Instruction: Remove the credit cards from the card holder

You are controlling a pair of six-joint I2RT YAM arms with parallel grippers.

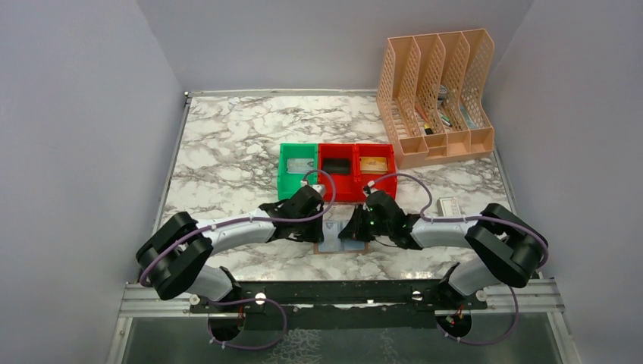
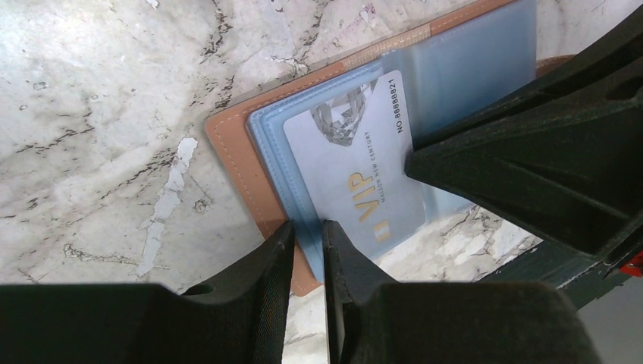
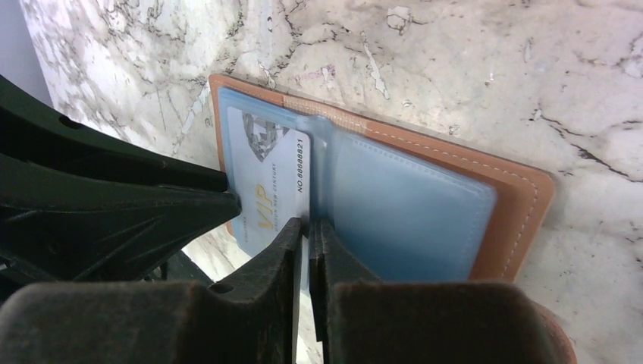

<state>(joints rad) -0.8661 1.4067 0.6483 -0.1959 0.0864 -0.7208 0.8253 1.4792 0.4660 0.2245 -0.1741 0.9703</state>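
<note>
We see one card holder [image 3: 518, 199] lying open on the marble table [image 2: 91, 114] — tan leather outside, pale blue clear sleeves inside — with one silver-grey VIP card [image 2: 352, 178] sticking partway out of a sleeve. The left gripper [image 2: 308, 244] is pinched onto the near edge of a blue sleeve. The right gripper [image 3: 307, 236], facing it, nips the card's long edge, jaws nearly together.

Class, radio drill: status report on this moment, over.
Left end effector pinching sleeve of brown leather bifold card holder. Right end effector shut at edge of silver-grey VIP credit card. Nothing obstructing.
</note>
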